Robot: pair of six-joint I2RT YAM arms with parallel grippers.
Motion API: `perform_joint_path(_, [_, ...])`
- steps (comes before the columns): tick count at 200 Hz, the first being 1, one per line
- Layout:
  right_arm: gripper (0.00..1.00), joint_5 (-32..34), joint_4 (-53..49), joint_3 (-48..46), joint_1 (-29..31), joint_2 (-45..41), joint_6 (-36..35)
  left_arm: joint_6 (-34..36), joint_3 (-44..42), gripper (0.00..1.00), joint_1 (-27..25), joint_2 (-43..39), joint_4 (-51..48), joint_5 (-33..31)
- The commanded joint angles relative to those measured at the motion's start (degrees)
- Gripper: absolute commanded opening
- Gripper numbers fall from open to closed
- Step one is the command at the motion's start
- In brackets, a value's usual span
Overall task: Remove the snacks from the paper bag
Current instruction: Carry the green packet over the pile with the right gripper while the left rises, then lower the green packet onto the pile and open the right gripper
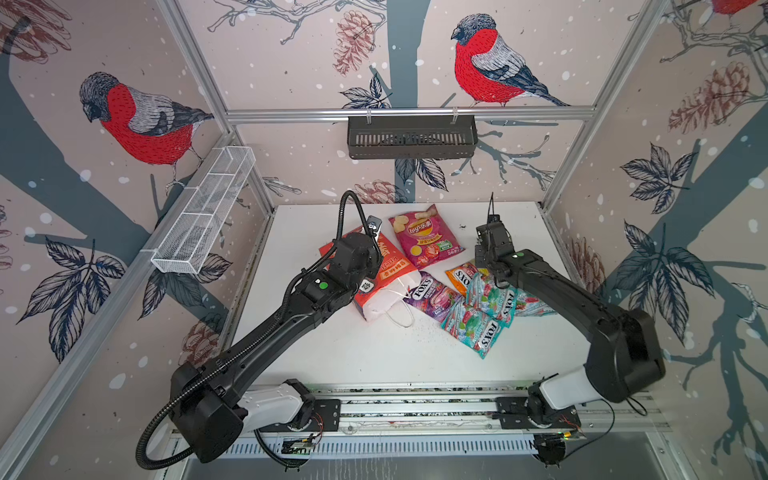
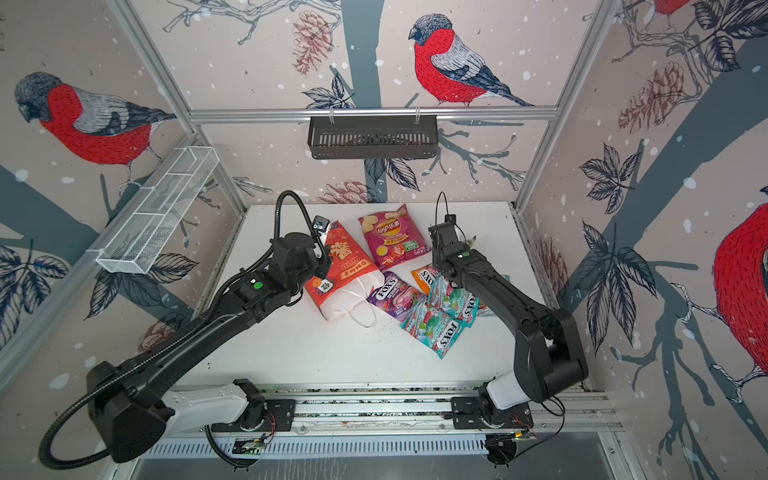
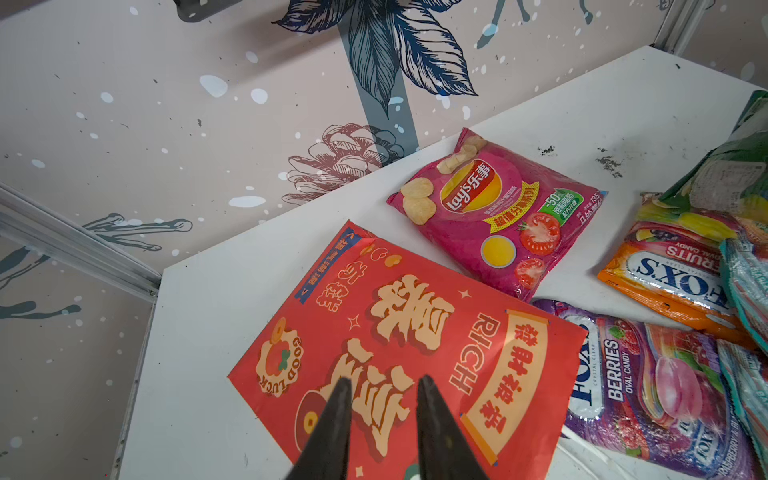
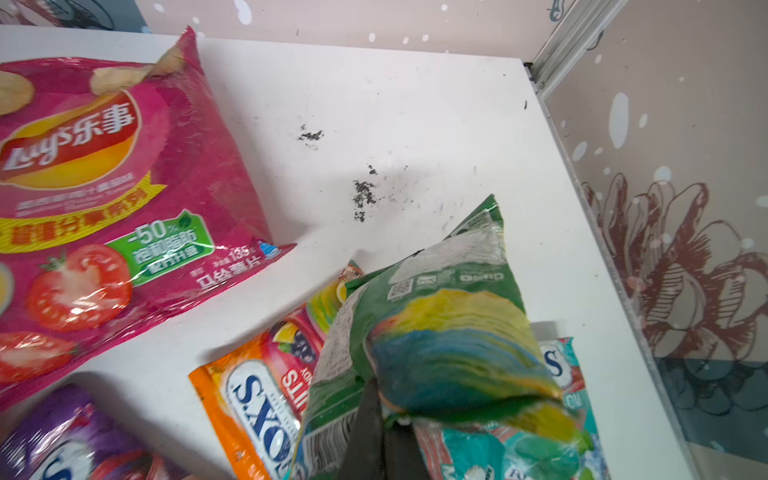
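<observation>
Nearest, the rail (image 1: 415,405) carries the left arm (image 1: 257,332) and the right arm (image 1: 561,291). On the table (image 1: 324,357) beyond it lie three teal packs (image 1: 473,330), each marked "FOX'S" and overlapping each other. The right arm covers part of the third one. Beside them a purple pack (image 1: 430,297) reads "FOX'S", "BERRIES" and "OVAL CANDY". It lies just beside the bag's mouth.

The bag (image 3: 415,332) lies flat, left of centre, with its mouth toward the rail. Its white lining and one cord handle (image 1: 399,318) show. Its red face reads "RICH" and "GOOD LUCK", with large gold Chinese characters. The left gripper (image 3: 384,380) hovers over this face, fingers a little apart, with nothing between them. In both top views the left arm's wrist hides part of the bag.

An orange pack (image 4: 249,399) reads "FOX'S" and "FRUITS". The right gripper (image 4: 384,424) is pinched on a green pack (image 4: 436,324), held over the orange and teal packs. The green pack shows a QR code and a barcode, but its print is too small to read.

Farther back, a pink pack (image 1: 424,241) reads "Lay's 乐事" and "-50%".

A white mesh basket (image 1: 203,216) hangs on the left wall and a black basket (image 1: 411,137) on the back wall.

Count: seven snacks, all outside the bag, six on the table and one gripped; one bag; two baskets.
</observation>
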Motion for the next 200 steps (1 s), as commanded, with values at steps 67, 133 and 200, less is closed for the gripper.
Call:
perform_joint_path(67, [0.00,-8.5,7.5,1.1,-2.7,7.7,-0.3,0.2,-1.0,0.29,0.1,-0.4,2.9,0.3])
perform_joint_path(133, [0.38,-9.4,7.0,-2.0,-4.6,3.7,0.6,0.1,-1.1,0.29,0.2,-0.4,3.2,0.2])
perform_joint_path(200, [0.35,-40.5,21.9,-20.9,-1.7,-15.8,-7.9,-2.2,2.2,0.29,0.7,1.3,1.1,0.3])
